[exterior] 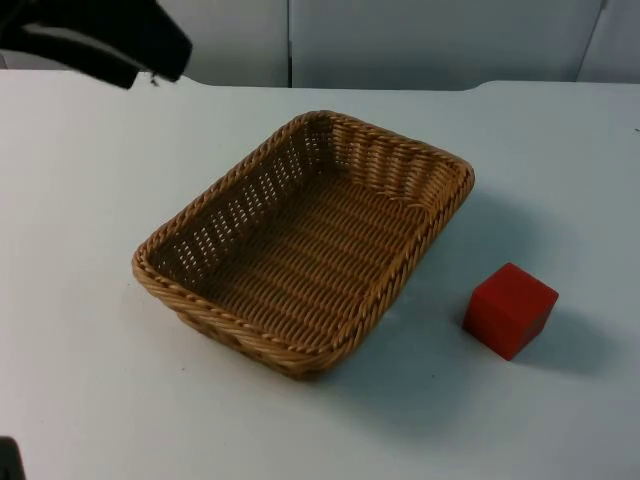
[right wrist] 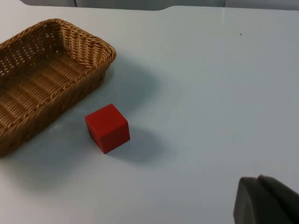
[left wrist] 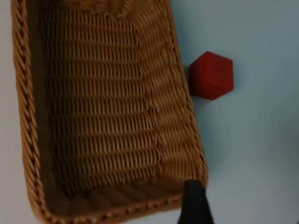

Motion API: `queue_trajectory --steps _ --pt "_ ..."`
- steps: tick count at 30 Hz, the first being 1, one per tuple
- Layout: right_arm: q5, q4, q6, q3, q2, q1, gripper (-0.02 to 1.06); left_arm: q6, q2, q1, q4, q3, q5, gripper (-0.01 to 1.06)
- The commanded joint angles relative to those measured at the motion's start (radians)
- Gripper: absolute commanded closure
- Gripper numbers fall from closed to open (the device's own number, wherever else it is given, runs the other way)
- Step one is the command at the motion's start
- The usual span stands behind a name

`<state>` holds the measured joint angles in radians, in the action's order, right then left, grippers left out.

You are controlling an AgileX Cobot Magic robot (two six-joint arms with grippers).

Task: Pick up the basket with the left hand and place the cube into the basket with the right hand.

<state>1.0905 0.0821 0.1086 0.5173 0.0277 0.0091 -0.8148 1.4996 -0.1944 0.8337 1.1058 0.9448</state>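
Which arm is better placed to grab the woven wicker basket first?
Left, probably. The left gripper's fingertip hangs just over the woven wicker basket rim, nothing held. The right gripper waits away from it, nearer the red cube on the white table.

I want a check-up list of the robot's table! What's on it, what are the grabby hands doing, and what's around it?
Surface: white table, bare around the two things.
Basket: woven basket stands on the table with nothing in it; not yet lifted.
Cube: red cube sits on the table beside the basket, apart from it, not inside.
Clutter: nothing seen.
Left gripper: left gripper hangs above the basket, one black fingertip over a corner of the rim; holds nothing.
Right gripper: right gripper is off to the side of the cube, not touching it; holds nothing.
Cables: nothing noted.
Surroundings: grey partition wall behind the table.
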Motion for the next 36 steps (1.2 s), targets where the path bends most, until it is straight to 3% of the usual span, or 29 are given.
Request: queue_trajectory --steps 1,5,7,12,17,29,36 --pt "-0.009 0.003 -0.005 -0.006 -0.004 -0.009 1.05 -0.026 0.051 -0.035 -0.019 0.052 -0.055 0.46" --pt "-0.009 0.003 -0.005 -0.006 -0.004 -0.009 1.05 -0.001 0.153 -0.095 -0.190 0.160 -0.143 0.46" --pt "-0.009 0.003 -0.005 -0.006 -0.004 -0.009 1.05 0.067 0.242 -0.120 -0.303 0.249 -0.187 0.46" --pt "-0.009 0.003 -0.005 -0.006 -0.004 -0.009 1.05 0.137 0.388 -0.126 -0.411 0.368 -0.189 0.46" --pt "-0.009 0.003 -0.005 -0.006 -0.004 -0.009 1.05 0.143 0.515 -0.128 -0.415 0.443 -0.176 0.46" --pt "-0.009 0.003 -0.005 -0.006 -0.004 -0.009 1.05 0.130 0.653 -0.128 -0.392 0.452 -0.169 0.46" --pt "-0.009 0.003 -0.005 -0.006 -0.004 -0.009 1.05 0.081 0.717 -0.128 -0.390 0.452 -0.228 0.46"
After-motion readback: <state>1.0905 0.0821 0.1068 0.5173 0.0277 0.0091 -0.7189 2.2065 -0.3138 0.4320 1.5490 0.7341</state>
